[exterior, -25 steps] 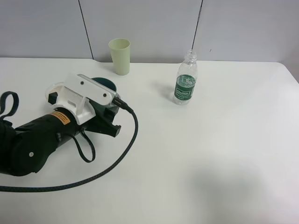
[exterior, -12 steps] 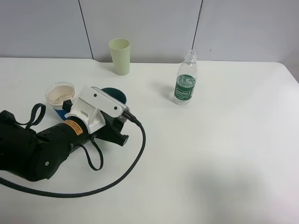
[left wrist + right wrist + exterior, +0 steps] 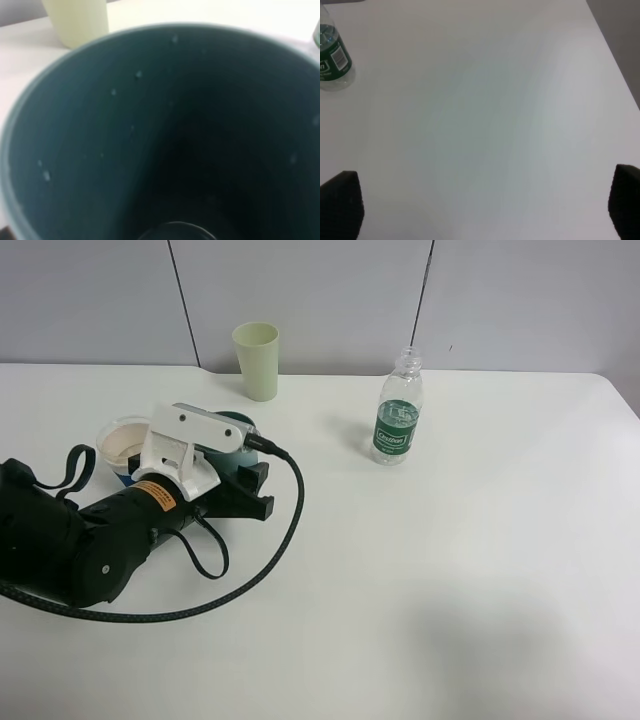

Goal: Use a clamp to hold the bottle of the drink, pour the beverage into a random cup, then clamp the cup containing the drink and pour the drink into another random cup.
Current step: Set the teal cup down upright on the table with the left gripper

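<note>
Swung back toward the blue-sleeved paper cup (image 3: 122,445) since half a second before, with the left clamp (image 3: 235,455) clenched tight on the teal-green tumbler (image 3: 165,140), tumbler now mostly hidden behind the white bracket. Stood unmoved near the far wall: bottle (image 3: 399,421) and pale yellow-green tumbler (image 3: 257,360). Gaped fully wide over bare table (image 3: 495,125), gripping nothing: right clamp (image 3: 482,200).

Legible text: the brand name on the bottle's green label.

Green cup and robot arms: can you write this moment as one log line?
left gripper: shut on dull teal-green plastic tumbler | tumbler: droplets inside | blue-sleeved white paper cup: beside it | clear green-labelled bottle: upright, uncapped | right gripper: open
</note>
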Motion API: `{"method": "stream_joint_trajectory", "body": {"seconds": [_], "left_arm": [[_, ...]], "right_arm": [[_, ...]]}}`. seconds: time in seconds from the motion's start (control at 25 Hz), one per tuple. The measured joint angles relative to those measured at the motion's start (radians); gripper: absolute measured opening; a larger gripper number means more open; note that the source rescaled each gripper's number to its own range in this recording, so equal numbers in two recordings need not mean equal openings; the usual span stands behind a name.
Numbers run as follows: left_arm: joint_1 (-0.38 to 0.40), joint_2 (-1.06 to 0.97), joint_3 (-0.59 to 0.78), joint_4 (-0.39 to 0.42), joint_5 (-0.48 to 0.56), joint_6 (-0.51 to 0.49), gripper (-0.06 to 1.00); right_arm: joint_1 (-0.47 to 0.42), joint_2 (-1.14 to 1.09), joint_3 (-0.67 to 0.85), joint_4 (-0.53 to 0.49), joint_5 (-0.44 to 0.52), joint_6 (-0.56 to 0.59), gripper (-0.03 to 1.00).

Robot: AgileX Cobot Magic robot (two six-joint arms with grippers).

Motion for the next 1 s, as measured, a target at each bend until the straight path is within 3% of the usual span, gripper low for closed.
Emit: {"method": "stream_joint_trajectory", "body": {"seconds": [0.36, 0.56, 1.0], "left_arm": [[0.002, 0.088, -0.001, 0.076, -0.077, -0.055, 0.02], [0.002, 0.107, -0.001, 0.079, -0.097, -0.112, 0.02], [0.002, 0.155, -0.001, 0.094, -0.131, -0.116, 0.02]], "right_arm": [[0.0, 0.0, 0.0, 0.0, 0.0, 0.0, 1.0], [0.0, 0.0, 0.0, 0.0, 0.0, 0.0, 1.0], [0.0, 0.0, 0.0, 0.0, 0.0, 0.0, 1.0]]}}
